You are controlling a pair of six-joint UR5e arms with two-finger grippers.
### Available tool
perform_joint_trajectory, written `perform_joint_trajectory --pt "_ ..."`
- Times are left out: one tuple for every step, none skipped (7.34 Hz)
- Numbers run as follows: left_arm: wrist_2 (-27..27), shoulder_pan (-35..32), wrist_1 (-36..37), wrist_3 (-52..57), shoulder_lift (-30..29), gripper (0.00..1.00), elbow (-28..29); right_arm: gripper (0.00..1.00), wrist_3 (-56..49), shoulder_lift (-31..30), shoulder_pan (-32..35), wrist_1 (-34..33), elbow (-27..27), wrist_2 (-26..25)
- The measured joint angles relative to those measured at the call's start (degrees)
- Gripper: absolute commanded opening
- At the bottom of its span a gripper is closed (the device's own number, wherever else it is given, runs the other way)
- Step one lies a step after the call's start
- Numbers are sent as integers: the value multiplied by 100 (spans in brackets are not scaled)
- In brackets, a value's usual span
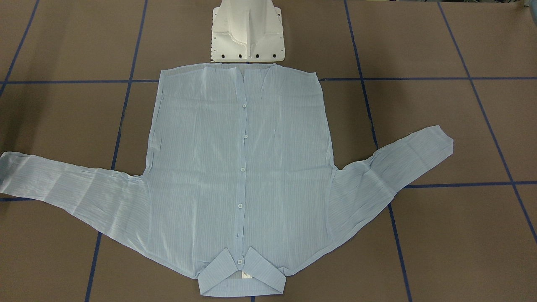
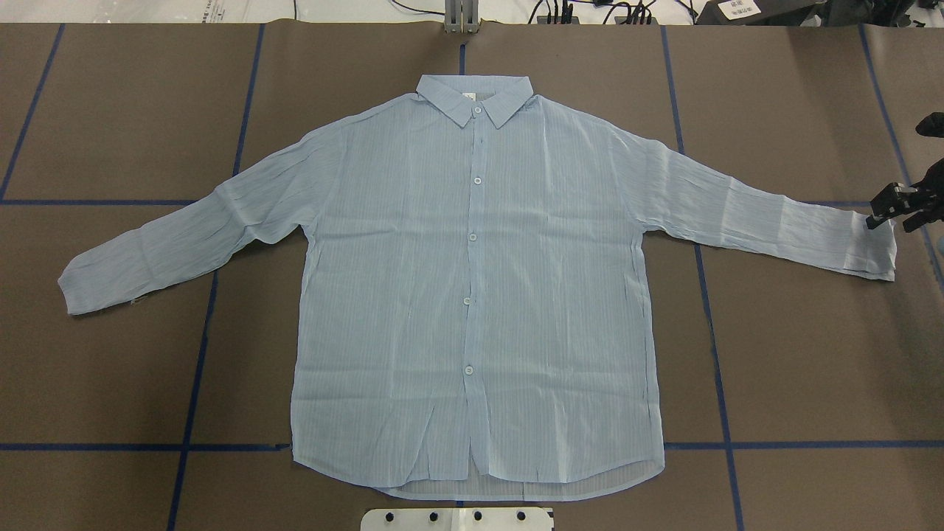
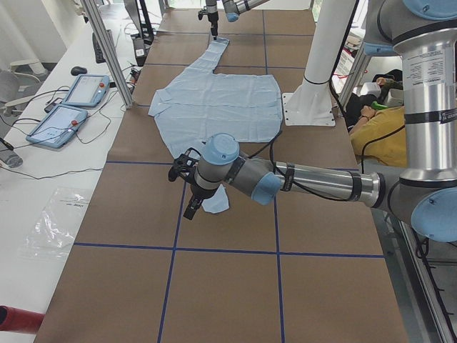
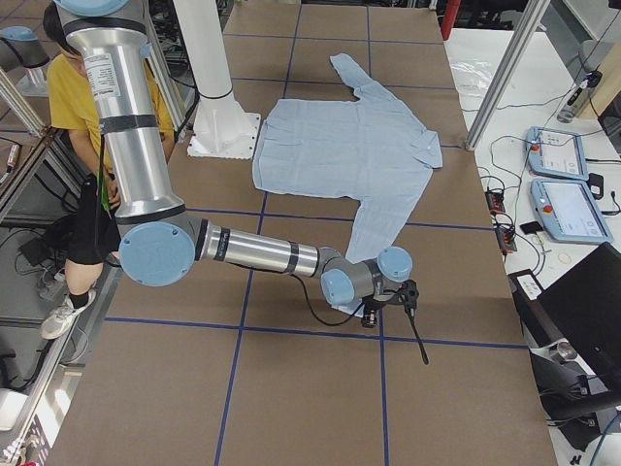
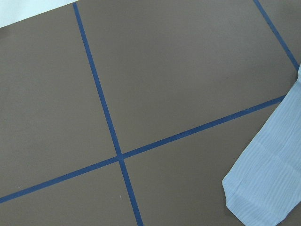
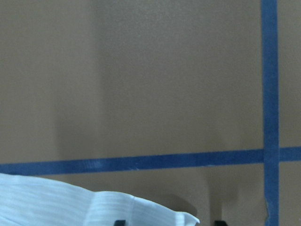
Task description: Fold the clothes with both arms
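Brown table [image 2: 811,354] with a pale-blue shirt [image 2: 472,295] spread flat at its middle, collar toward the far edge. The cloth looks thin, limp and light, so it is best pinched at the sleeve ends. The right gripper [image 2: 894,214] stands unclenched at the right-end sleeve. The left gripper [image 3: 184,193] is beside the other sleeve, and it is wide open.
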Motion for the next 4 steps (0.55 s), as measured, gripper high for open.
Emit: perform_joint_trajectory --pt "4 0 -1 1 0 100 3 30 1 0 -5 -2 -9 0" --pt "5 0 -3 0 0 100 4 6 1 3 -8 -3 -25 0" --pt "1 0 -1 -2 0 100 3 0 1 30 -9 -7 -64 0" --pt "1 0 0 -1 0 100 4 0 1 89 -9 -18 -113 3"
